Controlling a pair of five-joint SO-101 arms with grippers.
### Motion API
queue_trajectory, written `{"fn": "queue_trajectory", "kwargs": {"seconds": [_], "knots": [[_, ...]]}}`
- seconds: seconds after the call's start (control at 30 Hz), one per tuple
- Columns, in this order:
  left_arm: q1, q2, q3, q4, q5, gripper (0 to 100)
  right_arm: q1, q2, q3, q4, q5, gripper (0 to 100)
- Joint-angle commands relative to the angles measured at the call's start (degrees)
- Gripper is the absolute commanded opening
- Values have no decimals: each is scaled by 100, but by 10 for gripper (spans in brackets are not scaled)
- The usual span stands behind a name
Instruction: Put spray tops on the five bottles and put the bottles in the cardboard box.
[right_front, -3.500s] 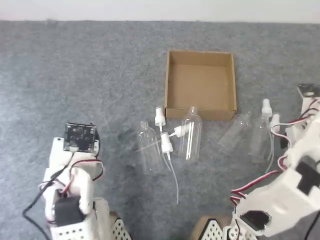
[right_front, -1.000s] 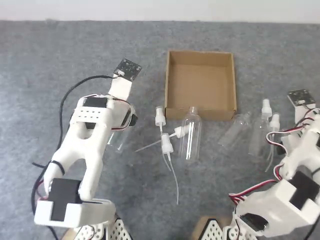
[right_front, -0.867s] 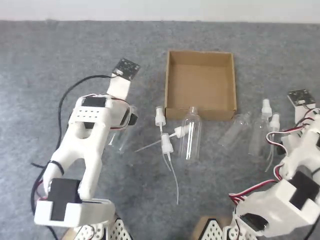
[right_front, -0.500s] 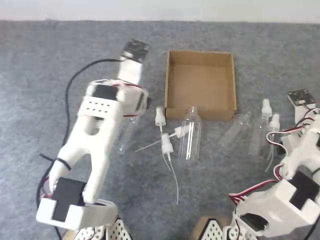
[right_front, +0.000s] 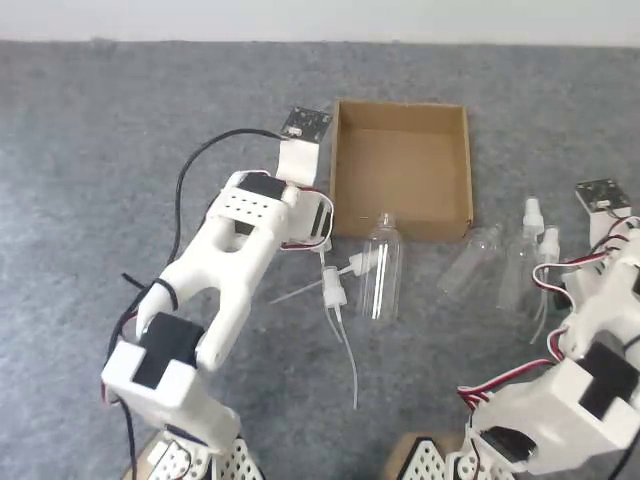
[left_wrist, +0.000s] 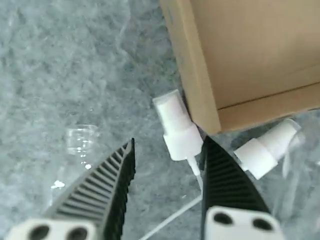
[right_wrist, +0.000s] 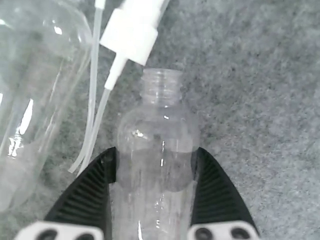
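My left gripper (left_wrist: 169, 144) is open just above the carpet, its jaws on either side of a white spray top (left_wrist: 175, 127) that lies by the corner of the cardboard box (left_wrist: 195, 90). A clear bottle's neck (left_wrist: 82, 140) lies beside one finger. My right gripper (right_wrist: 154, 155) is shut on a clear capless bottle (right_wrist: 155, 135) lying on the carpet, with a spray top (right_wrist: 131, 35) just past its mouth. In the high view, the box (right_front: 400, 228) stands open at the back, with a larger bottle (right_front: 380, 268) and two spray tops (right_front: 334, 290) in front of it.
Two more clear bottles (right_front: 470, 260) (right_front: 520, 265) and two spray tops (right_front: 533, 215) lie right of the box, by the right arm (right_front: 600, 300). Long dip tubes (right_front: 345, 350) trail toward the front. The left arm (right_front: 235, 270) crosses the carpet left of the box.
The left arm has swung from the left side of the carpet over to the box's near left corner, to the spray top there. The right arm has stayed still.
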Motion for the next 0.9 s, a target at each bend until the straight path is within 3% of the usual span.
{"fn": "queue_trajectory", "kwargs": {"seconds": [0.0,0.87], "knots": [[44,-53,-286,-9,149,193,75,-101,97,-4,70,6],[-9,-79,-277,-9,-211,193,84,-119,404,-22,26,6]]}}
